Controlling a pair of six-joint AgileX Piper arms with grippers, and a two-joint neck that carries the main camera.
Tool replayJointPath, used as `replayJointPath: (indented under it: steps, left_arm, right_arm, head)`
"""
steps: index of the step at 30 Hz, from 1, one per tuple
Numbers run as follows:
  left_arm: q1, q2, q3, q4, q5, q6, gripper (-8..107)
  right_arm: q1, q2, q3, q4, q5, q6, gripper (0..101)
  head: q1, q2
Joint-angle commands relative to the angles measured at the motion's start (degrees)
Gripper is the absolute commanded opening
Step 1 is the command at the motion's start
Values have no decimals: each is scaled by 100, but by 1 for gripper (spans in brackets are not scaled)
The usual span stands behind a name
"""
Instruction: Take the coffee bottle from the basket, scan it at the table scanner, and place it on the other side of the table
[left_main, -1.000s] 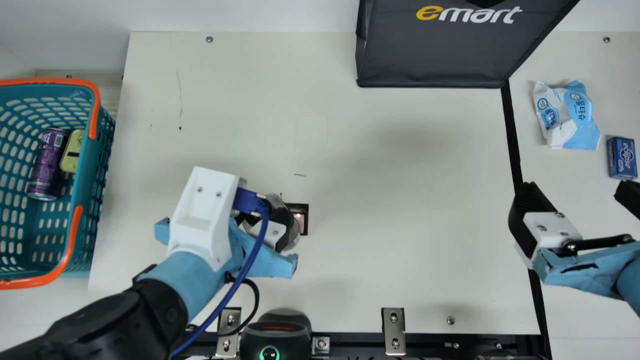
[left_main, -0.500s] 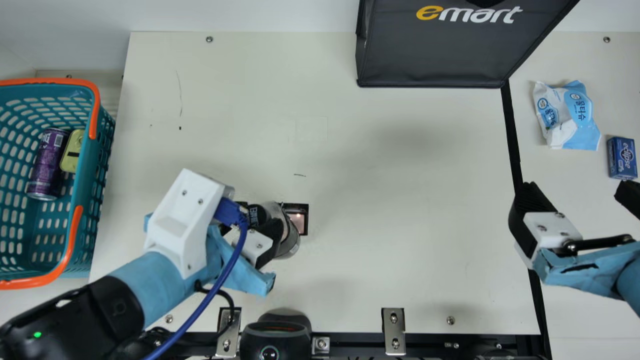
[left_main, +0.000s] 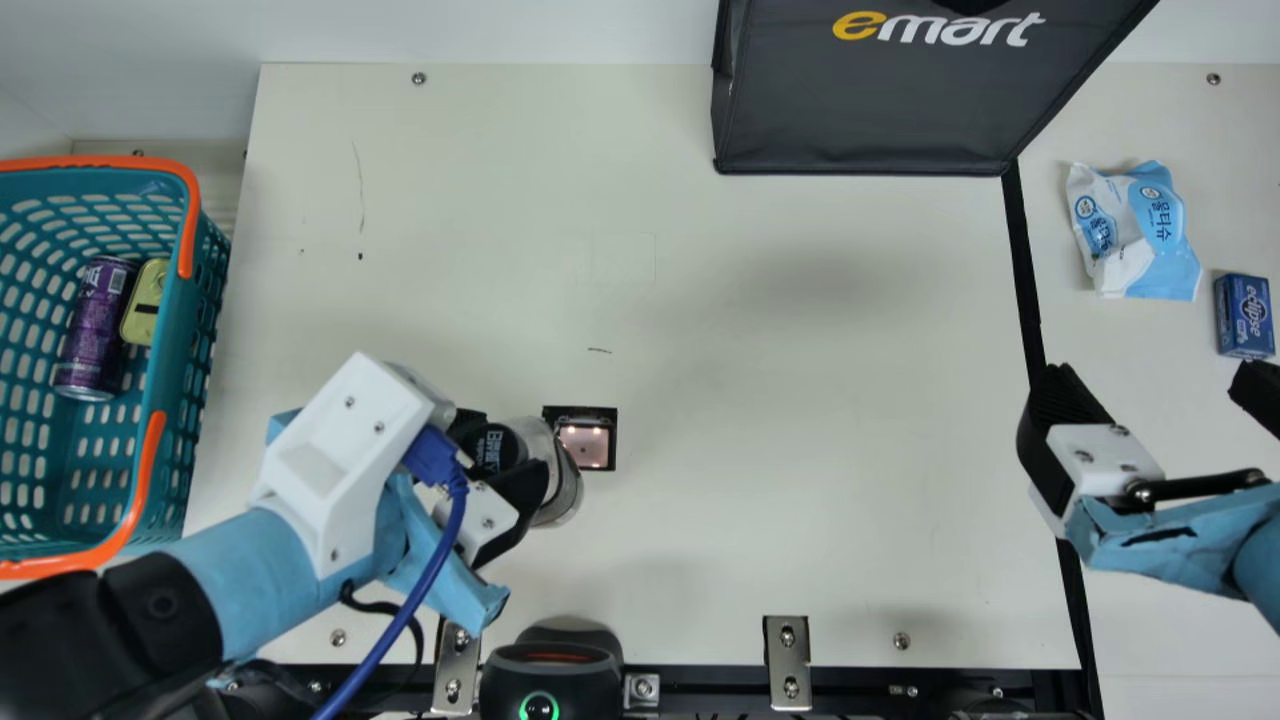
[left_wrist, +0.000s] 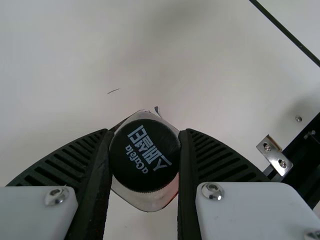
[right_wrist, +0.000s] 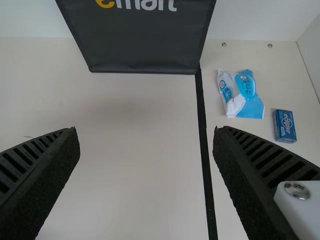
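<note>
At the far left of the main view stands a teal shopping basket (left_main: 205, 300) with orange handles; inside it a purple drink can (left_main: 92, 325) lies on its side, with a yellow tin (left_main: 146, 300) just beside it; next comes the left gripper (left_main: 508, 452), a blue cable (left_main: 435, 570) looping from its white mount; its ribbed fingers are closed in on the coffee bottle (left_main: 570, 495), one on each side, and the left wrist view shows the round black cap (left_wrist: 145, 155) squarely between them.

The coffee bottle is over the cream surface (left_main: 800, 400), leaning, cap toward the basket, its body just beside the table scanner (left_main: 586, 445) and hiding a bit of that lit square's edge; whether its base touches the surface I cannot tell; at the near edge, between two metal brackets (left_main: 787, 660), sits a black device (left_main: 550, 675) with a green glowing ring.

Farther right, at the back, stands a dark grey shopping bag (left_main: 880, 100); a black strip (left_main: 1022, 270) runs from it toward the near edge; beyond that strip lies a blue and white wet-wipe pack (left_main: 1140, 230); nearer is the right gripper (left_main: 1155, 385), fingers spread wide and holding nothing; a small blue box (left_main: 1244, 316) lies near the pack, at the far right.
</note>
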Motion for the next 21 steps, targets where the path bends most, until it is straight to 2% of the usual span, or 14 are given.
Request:
replayJointPath:
  steps: [1,11,21]
  left_arm:
    - [60,-18,14,-180,-20,454,-8]
    - [450,-77,56,-1158,-55,1915,-8]
    - [1122,104,-35,-2079,-18,3189,-8]
  right_arm:
    - [0,0,0,0,0,0,95]
    - [0,0,0,0,0,0,95]
    - [0,0,0,0,0,0,95]
  head:
    - [-148,9]
    - [-148,9]
    - [-148,9]
